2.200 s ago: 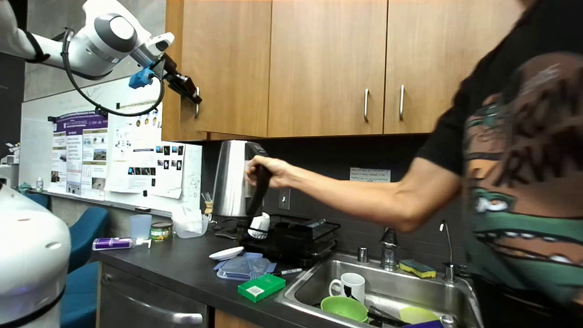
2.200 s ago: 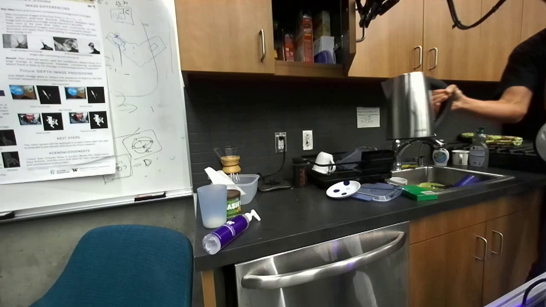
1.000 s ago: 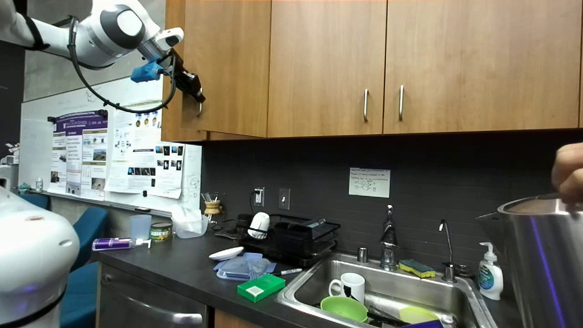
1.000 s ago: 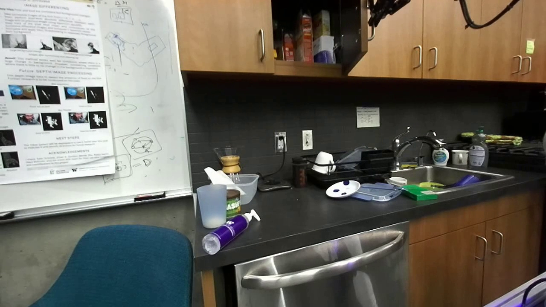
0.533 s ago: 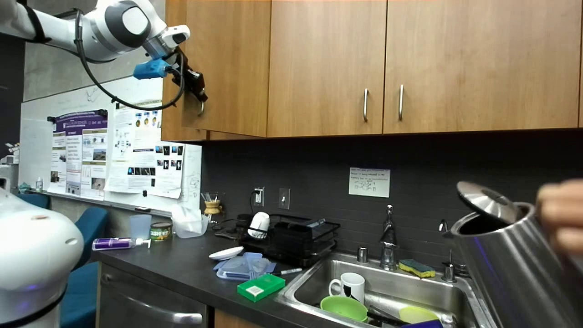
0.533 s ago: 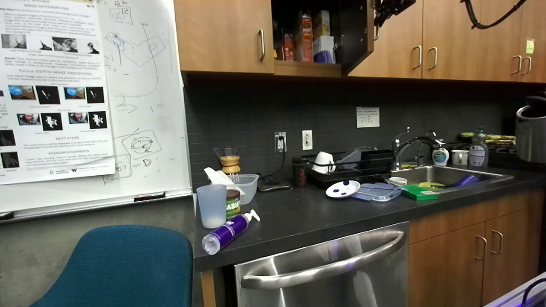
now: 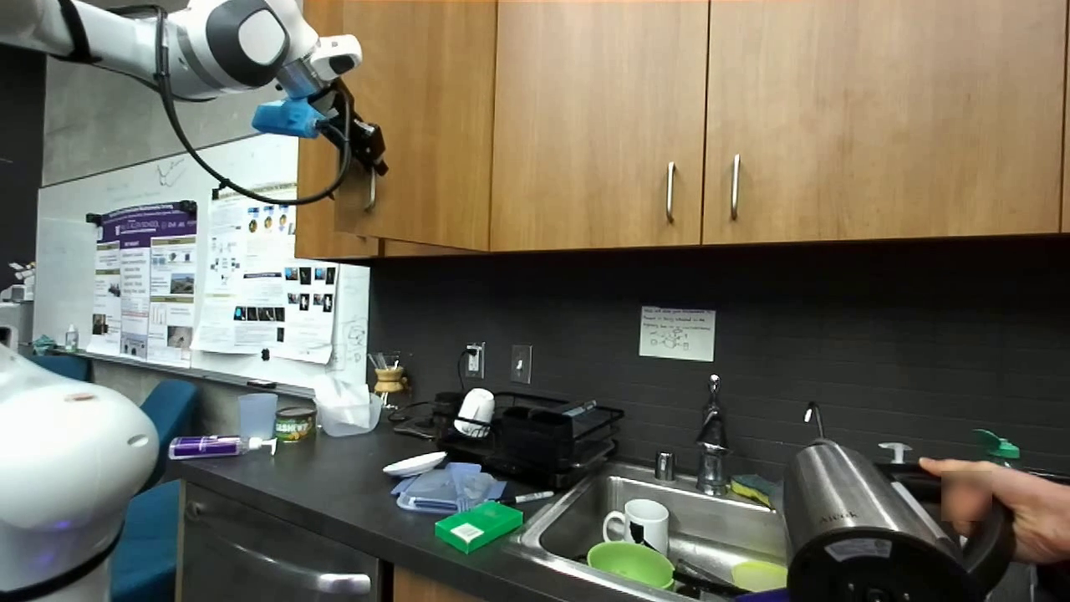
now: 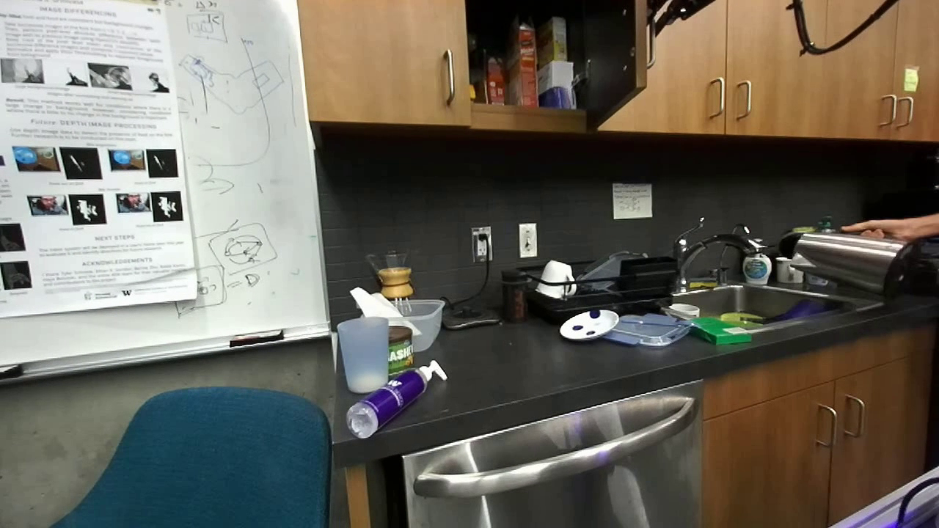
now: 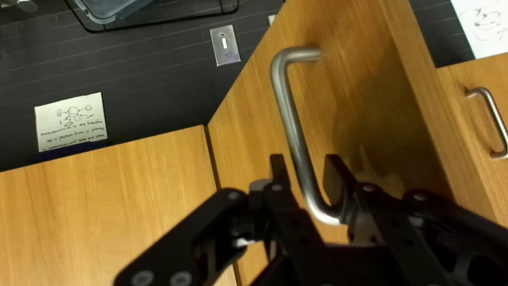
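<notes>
Loosely, the metal door handle [image 9: 291, 119] is straddled by the gripper [image 9: 304, 166]: its fingers [image 9: 279, 171] are spread apart, one along each side, and a gap can be seen between each fingertip and the metal in the wrist view. Whether the lower bend is touched by a finger cannot be told. The door handle is mounted near the free edge of a wooden cabinet door [image 7: 426, 109], which is swung open; upright boxes [image 8: 524, 70] are exposed on the shelf behind it in an exterior view.

Well apart from the gripper, a stainless-steel kettle [image 7: 853, 502] is grasped by a person's hand [image 7: 1028, 510] and is tilted steeply at the sink [image 7: 719, 527]. A patterned mug [image 7: 654, 525] and a green bowl [image 7: 631, 567] are held in the sink. Beside it, on the dark countertop [image 8: 506, 381], a green box [image 7: 479, 527] is set, and a white cup [image 7: 476, 412] is propped in the black dish rack [image 7: 535, 464]. Farther along, a purple pump bottle [image 8: 392, 400] is laid on its side near a translucent blue tumbler [image 8: 364, 356] and a cashew can [image 8: 401, 352].
</notes>
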Available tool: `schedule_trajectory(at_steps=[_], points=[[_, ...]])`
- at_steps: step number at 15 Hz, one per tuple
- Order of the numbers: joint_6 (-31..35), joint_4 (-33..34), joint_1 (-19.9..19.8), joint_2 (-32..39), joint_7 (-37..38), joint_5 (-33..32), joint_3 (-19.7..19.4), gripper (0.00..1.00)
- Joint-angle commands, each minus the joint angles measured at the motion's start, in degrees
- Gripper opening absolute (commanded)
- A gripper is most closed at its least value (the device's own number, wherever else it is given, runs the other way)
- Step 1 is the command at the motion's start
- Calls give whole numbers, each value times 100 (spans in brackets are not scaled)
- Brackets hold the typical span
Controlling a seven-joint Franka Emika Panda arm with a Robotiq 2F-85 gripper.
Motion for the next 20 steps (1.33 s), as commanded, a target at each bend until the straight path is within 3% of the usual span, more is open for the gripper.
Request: schedule_trajectory(at_steps=[1, 7, 13, 17, 20], points=[[712, 244, 175, 272, 7, 413, -282, 61], [968, 166, 443, 372, -62, 1027, -493, 99], [1065, 225, 743, 496, -311, 1379, -632, 100], [776, 336, 1396, 420, -1419, 1375, -920, 100], [1224, 621, 1953, 447, -1936, 1591, -1183, 100]])
